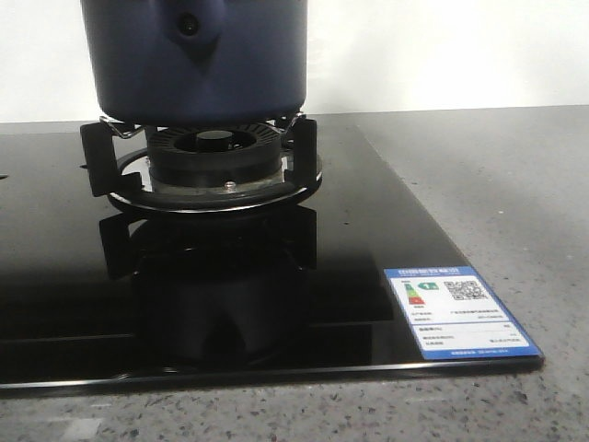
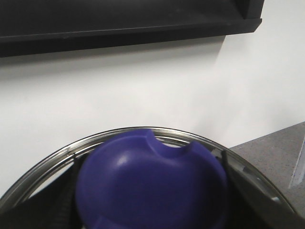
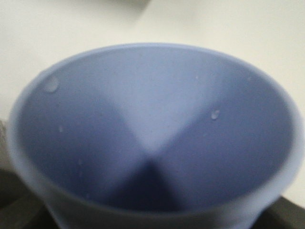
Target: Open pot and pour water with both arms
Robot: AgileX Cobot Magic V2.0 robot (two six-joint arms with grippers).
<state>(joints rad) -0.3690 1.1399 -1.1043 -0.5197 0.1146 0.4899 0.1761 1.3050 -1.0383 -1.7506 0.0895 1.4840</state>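
The dark navy pot (image 1: pixel 193 64) stands on the gas burner's supports (image 1: pixel 216 152) in the front view; its top is cut off by the frame. Its handle mount with a small round hole (image 1: pixel 190 26) faces me. No gripper shows in the front view. In the left wrist view my left gripper (image 2: pixel 151 191) is shut on the lid's blue knob (image 2: pixel 147 176), with the lid's shiny metal rim (image 2: pixel 119 133) behind it. In the right wrist view the pale blue cup (image 3: pixel 152 129) fills the frame, mouth toward the camera, with a few droplets inside. It hides my right gripper's fingers.
The burner sits on a black glass hob (image 1: pixel 386 230) with a blue and white label (image 1: pixel 457 311) at its front right corner. Grey stone countertop (image 1: pixel 515 184) lies around it. A white wall and a black shelf (image 2: pixel 119 24) are behind the lid.
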